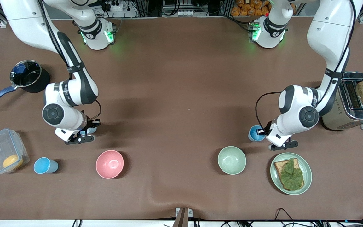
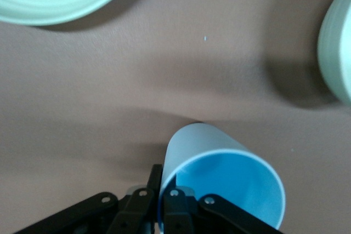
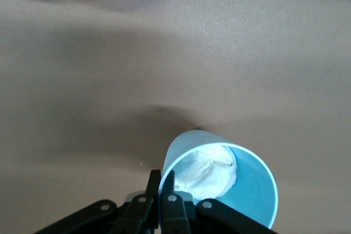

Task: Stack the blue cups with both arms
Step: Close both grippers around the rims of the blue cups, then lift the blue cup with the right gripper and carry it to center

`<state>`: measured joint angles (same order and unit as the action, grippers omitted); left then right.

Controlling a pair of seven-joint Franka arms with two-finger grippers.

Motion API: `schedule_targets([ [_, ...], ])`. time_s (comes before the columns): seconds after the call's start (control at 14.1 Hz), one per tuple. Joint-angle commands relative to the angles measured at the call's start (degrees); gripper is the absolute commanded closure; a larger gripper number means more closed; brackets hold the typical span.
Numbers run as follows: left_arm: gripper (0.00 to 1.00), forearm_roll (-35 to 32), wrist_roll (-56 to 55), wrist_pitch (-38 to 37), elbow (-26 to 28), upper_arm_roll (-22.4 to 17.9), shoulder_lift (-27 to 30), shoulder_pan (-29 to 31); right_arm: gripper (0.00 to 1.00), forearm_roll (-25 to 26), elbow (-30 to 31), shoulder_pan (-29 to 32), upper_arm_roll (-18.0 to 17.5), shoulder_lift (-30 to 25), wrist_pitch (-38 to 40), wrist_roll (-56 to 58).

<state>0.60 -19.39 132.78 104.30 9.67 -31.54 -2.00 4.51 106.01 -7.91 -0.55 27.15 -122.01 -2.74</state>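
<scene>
The right end effector is closed on the rim of a blue cup with white paper inside. A second blue cup stands on the table close by. The left end effector grips the rim of an empty blue cup.

No legible text, numbers or signs appear in any view. Small dark lettering stands on the white wrist link of the right arm and of the left arm, but it cannot be read.
</scene>
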Motion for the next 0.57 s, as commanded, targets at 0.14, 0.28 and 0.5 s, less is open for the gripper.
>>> schedule_targets([
  [0.14, 1.0, 1.1, -2.6, -0.3, 0.2, 0.1, 4.1, 0.8, 1.0, 0.2, -11.9, -6.0, -0.5, -0.3, 17.6, -11.3],
  [0.28, 1.0, 1.2, -4.1, -0.3, 0.2, 0.2, 4.4, 0.8, 1.0, -0.7, -14.6, -12.0, -0.6, -0.3, 20.7, -20.2],
  [0.5, 1.0, 4.1, -4.2, -0.3, -0.7, 0.2, 6.5, 2.3, 1.0, -6.9, -15.6, -20.2, -0.5, 0.1, 19.3, -35.6],
])
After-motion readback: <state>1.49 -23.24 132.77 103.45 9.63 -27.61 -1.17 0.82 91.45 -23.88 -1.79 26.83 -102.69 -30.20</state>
